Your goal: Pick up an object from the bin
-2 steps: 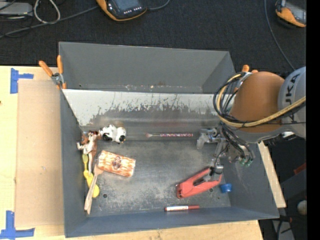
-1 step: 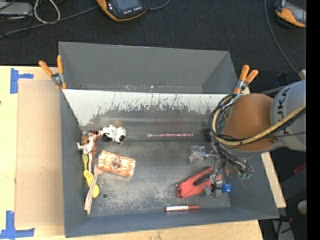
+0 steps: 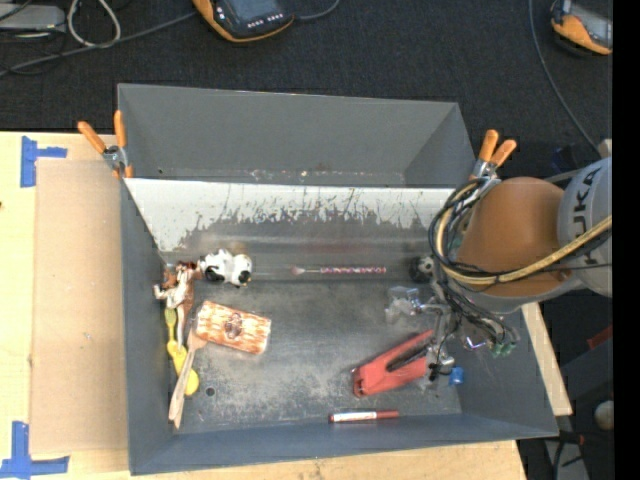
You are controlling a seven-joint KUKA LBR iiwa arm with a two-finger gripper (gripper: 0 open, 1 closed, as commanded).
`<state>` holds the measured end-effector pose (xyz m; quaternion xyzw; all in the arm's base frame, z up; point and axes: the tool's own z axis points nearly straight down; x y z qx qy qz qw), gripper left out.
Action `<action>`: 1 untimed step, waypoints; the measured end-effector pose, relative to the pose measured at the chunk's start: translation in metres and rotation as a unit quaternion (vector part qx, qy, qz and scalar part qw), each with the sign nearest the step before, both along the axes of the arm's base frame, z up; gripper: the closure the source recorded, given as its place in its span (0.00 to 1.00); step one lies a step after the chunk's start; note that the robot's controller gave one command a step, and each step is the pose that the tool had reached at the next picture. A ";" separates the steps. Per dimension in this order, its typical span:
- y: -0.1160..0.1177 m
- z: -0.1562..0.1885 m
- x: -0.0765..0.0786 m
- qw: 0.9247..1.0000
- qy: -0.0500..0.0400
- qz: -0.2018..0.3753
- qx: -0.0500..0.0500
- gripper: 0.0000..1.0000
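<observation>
Arm [image 3: 515, 238] over red tool [image 3: 385, 373], maybe touching, bin [image 3: 300, 148] right

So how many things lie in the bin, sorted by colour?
Red: 2, tool, pen
Yellow: 1, plastic piece
Black-and-white: 1, toy cow
Orange: 1, packet
Brown: 2, toy figure, wooden stick
Blue: 1, small piece
Total: 8 clearly seen; some others stay unclear.

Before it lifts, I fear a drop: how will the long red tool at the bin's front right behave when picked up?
The red tool looks rigid, so it probably won't flop. Being long, it may tilt down if gripped near one end. It lies flat and broad, so rolling seems unlikely.
</observation>
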<state>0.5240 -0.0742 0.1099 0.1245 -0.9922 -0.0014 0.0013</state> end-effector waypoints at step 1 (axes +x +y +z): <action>0.000 -0.032 0.003 1.000 0.004 0.017 0.000 0.00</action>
